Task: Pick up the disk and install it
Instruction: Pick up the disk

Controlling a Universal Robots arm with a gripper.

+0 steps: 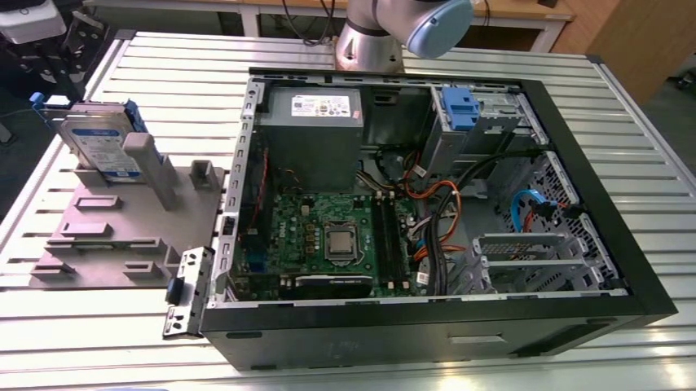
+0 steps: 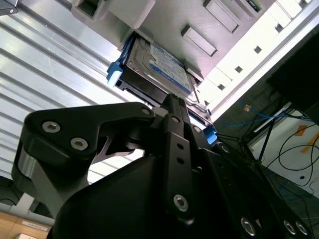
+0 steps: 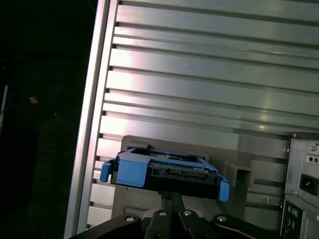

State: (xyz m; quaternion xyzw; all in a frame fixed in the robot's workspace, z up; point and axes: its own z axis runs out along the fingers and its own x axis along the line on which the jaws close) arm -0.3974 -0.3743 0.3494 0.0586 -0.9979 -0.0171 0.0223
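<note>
Standing on end in one grey plastic fixture, the single silver metal disk in its bright blue plastic carrier sits at the exterior view's left. The fixture lies on the ribbed aluminium table, just beside one open black computer case. The disk's long axis rises steeply from the fixture, its upper end tipped toward the far left. Its white-and-blue labelled face looks toward the near side. In both wrist views one black gripper reaches the disk's free edge, midway between the carrier's two blue corner tabs. The gripper is shut, not clamped on that edge.
</note>
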